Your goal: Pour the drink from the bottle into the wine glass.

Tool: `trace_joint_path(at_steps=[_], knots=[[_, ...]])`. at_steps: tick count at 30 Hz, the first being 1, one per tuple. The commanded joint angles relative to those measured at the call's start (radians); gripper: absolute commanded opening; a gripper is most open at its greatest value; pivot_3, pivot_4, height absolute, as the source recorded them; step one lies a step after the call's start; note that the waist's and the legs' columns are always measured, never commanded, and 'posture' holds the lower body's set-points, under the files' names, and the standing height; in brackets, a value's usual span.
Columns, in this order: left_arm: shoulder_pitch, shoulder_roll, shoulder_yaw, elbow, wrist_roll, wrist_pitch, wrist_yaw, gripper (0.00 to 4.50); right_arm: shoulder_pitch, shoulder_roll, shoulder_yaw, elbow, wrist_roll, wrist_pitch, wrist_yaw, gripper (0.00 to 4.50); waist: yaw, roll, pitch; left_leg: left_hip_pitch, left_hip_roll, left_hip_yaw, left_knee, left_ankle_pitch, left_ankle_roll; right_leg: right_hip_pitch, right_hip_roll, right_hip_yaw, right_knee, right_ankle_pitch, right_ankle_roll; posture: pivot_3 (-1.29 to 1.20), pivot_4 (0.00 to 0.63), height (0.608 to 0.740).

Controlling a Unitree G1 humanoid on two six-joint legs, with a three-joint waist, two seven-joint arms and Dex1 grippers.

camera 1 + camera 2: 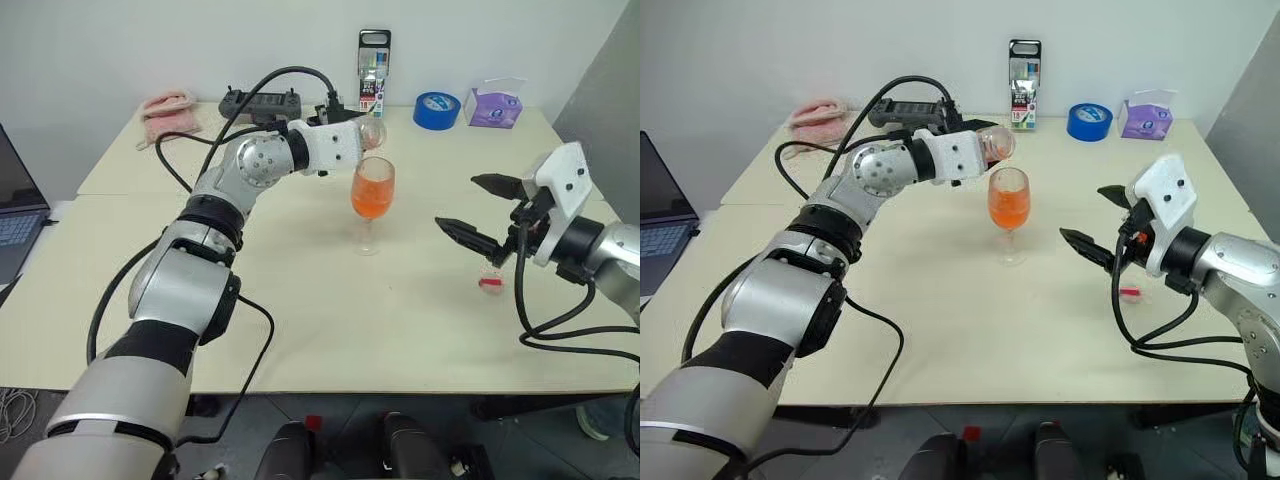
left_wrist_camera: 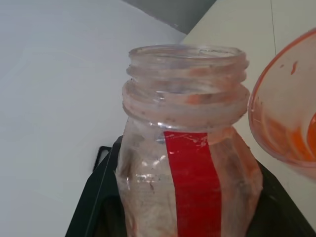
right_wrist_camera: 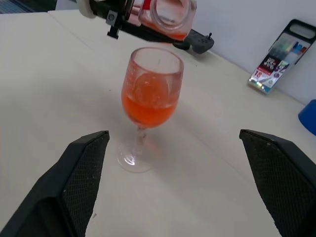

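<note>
- Step: tail end of the pour. The left gripper [image 3: 129,16] is clamped on the bottle [image 2: 190,163], holding it on its side above the wine glass [image 1: 372,205], mouth just over the rim.
- The bottle still holds some orange drink, uncapped, no stream visible at the mouth.
- The drink [image 3: 147,109] sits in the glass bowl, roughly half full. The glass stands upright mid-table [image 1: 300,330], foot flat.
- The right gripper [image 1: 482,212] hangs off to the right of the glass, well apart from it, jaws spread wide, holding nothing.
- Small red cap [image 1: 490,284] lies on the table below the right gripper.
- Next, my read: roll the bottle back upright, lift it clear of the rim before moving sideways, then set it down away from the glass.
- Risk: clipping the rim on the way out tips a stemmed glass easily.
</note>
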Motion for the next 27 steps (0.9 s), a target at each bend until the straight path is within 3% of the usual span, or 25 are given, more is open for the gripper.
trace_joint_path(at_steps=[1,5,9,16,23,27], knots=[[0.020,-0.001,0.136,-0.080,-0.174,0.141,-0.074,1.81,-0.099,0.039,-0.039,0.024,0.053,-0.014,-0.018,4.50,-0.009,0.000,0.000,0.000,0.000,0.000,0.000,0.000,0.000,0.000,0.000,0.000,0.000,0.000,0.000,0.00,0.150,0.740],[0.094,0.004,0.257,-0.203,-0.307,0.371,-0.062,1.80,-0.196,0.080,-0.023,0.061,0.094,0.015,-0.037,4.50,-0.015,0.000,0.000,0.000,0.000,-0.001,0.000,0.000,0.000,0.000,0.000,-0.001,0.001,0.000,0.000,0.00,0.150,0.740],[0.249,-0.006,0.391,-0.402,-0.423,0.612,0.082,1.80,-0.325,0.177,0.073,0.101,0.137,0.106,-0.087,4.50,-0.026,0.001,-0.001,0.001,0.001,-0.001,0.000,0.000,0.000,-0.001,0.000,0.000,0.003,0.000,0.000,0.00,0.150,0.740],[0.490,-0.015,0.460,-0.682,-0.444,0.761,0.262,1.80,-0.403,0.272,0.228,0.113,0.104,0.151,-0.083,4.50,-0.020,0.001,-0.001,-0.001,0.002,-0.002,0.001,0.000,0.000,-0.006,-0.002,0.001,0.010,-0.001,0.001,0.00,0.150,0.740],[0.579,-0.014,0.489,-0.794,-0.467,0.842,0.328,1.80,-0.421,0.266,0.261,0.158,0.058,0.119,-0.028,4.50,-0.007,0.000,-0.001,-0.003,0.001,-0.001,0.003,0.000,-0.001,-0.007,-0.004,0.001,0.010,-0.001,0.001,0.00,0.150,0.740],[0.607,-0.008,0.502,-0.801,-0.466,0.860,0.362,3.07,-0.425,0.272,0.270,0.173,0.032,0.108,-0.011,4.50,-0.012,0.000,-0.001,-0.002,0.000,-0.001,0.002,0.000,-0.001,-0.007,-0.004,0.001,0.010,-0.001,0.001,0.00,0.150,0.740]])
